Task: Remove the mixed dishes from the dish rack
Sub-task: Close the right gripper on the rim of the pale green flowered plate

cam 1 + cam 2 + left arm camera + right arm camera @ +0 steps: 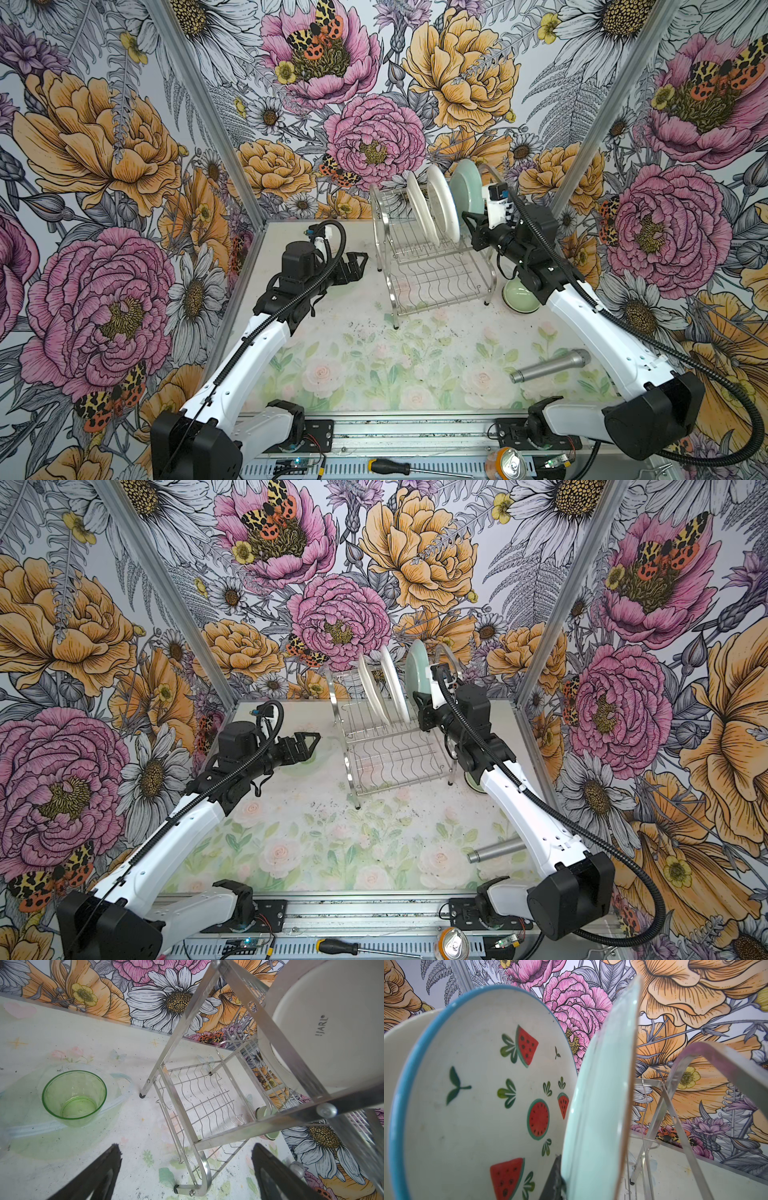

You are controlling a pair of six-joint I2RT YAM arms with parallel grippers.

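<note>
Up on the slotted top shelf of the dish rack (376, 216), three plates stand on edge in a row. The right gripper (468, 226) is at the end one, the mint green plate (467, 191), which is the plate nearest the right arm.

In the right wrist view the mint green plate (602, 1095) is seen almost edge-on, running up and away from the gripper. One dark finger (553, 1180) lies flat against its face, in the gap between it and the white fruit-print plate (483, 1084). The opposite finger is hidden behind the plate, but the jaws appear to be pinched on its lower rim.

The plate's flat faces lie across the row, one toward its neighbour and one toward the rack's arched end frame (716, 1053). The clear way out therefore looks to be straight up along the slot, with little room to tilt toward the fruit-print plate. The cream plate (417, 208) stands beyond that one.

The left gripper (353, 266) hangs to the left of the rack with its jaws spread wide and holding nothing. It is well apart from the plates, above the table (374, 353) near the green tumbler (74, 1098), which stands upright there. A pale green bowl (519, 297) sits on the table just beside the rack's right leg, under the right arm.
</note>
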